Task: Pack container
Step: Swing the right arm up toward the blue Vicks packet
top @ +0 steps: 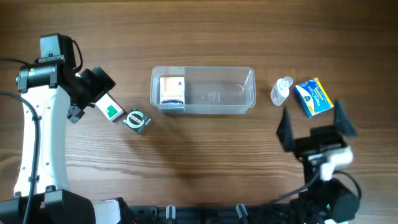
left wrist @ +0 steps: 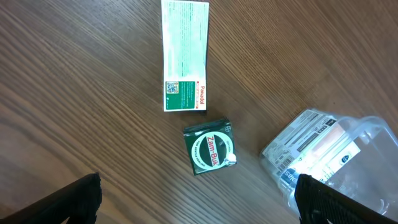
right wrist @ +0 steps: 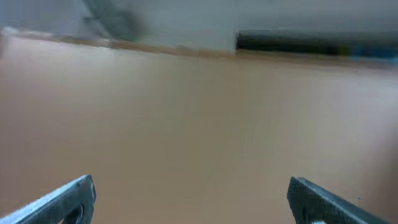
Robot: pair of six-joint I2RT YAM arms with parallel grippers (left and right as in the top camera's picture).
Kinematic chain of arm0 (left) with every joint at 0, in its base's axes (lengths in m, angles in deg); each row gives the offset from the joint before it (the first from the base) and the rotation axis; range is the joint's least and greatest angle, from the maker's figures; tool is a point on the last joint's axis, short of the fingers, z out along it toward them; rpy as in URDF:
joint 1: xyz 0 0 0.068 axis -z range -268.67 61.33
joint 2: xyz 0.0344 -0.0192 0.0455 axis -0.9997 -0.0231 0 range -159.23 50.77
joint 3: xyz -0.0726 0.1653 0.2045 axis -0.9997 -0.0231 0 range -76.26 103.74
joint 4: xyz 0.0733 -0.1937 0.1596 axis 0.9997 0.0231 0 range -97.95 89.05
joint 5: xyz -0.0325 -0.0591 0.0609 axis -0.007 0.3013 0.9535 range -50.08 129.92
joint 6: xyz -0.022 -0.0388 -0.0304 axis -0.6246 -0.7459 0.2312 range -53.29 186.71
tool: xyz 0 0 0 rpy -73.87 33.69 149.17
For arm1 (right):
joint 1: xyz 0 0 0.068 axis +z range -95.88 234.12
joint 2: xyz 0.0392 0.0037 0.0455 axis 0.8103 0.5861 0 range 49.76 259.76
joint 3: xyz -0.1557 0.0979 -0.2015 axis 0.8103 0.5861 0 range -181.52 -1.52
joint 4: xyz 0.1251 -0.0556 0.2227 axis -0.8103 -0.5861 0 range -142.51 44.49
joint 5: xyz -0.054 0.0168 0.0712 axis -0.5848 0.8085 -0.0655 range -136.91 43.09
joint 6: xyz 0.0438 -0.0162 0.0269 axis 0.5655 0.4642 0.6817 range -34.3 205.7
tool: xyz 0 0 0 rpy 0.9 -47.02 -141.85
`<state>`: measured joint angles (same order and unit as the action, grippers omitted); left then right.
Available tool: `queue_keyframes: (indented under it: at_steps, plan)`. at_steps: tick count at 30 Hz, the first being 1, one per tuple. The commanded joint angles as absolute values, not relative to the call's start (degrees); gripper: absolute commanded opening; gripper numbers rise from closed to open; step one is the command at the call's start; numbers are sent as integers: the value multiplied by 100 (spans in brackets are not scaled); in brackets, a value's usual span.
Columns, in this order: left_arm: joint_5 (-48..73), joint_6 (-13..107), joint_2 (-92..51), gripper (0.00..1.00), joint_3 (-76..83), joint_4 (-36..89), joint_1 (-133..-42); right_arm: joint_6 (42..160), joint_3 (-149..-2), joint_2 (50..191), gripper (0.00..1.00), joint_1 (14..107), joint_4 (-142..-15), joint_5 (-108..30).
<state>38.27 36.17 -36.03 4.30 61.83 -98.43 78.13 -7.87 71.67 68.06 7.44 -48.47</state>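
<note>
Clear, shallow rectangular plastic container point(top: 217, 96) at table centre; white box point(top: 172, 92) in its 9 o'clock end. Toward 9 o'clock, on the wooden table point(top: 205, 162): white-and-green carton point(left wrist: 185, 56), small green square tin point(left wrist: 210, 146). Toward 3 o'clock: small clear bottle point(top: 281, 91), blue-and-yellow box point(top: 314, 97). Left gripper point(left wrist: 199, 202) spread wide, empty, by the carton. Right gripper point(top: 314, 124) equally wide, empty, at 5 o'clock.

Clear glossy plastic container point(top: 203, 91), wood-grain table point(top: 205, 155)

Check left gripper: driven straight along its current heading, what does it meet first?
Likely the green Zam-Buk tin, centred just ahead of the open left gripper. Depth is unclear, so it may touch bare table beside it first.
</note>
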Motion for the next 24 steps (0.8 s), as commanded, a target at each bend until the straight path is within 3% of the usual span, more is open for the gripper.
queue_keyframes:
  at_steps: [1, 8, 15, 24]
  plan:
    - [3779, 3621, -3643, 100, 421, 6203, -9865, 9046, -2179, 7141, 100, 6803, -631, -5527]
    - [3777, 3621, -3643, 100, 421, 6201, -9865, 8711, -4321, 7141, 100, 6803, -3313, -6436]
    - [3779, 3621, -3643, 100, 421, 6240, -9865, 9175, -6435, 7513, 100, 6803, -7719, -7157]
    - [3781, 3621, -3643, 100, 421, 6240, -9865, 9194, -7687, 8487, 100, 6803, -9715, -7197]
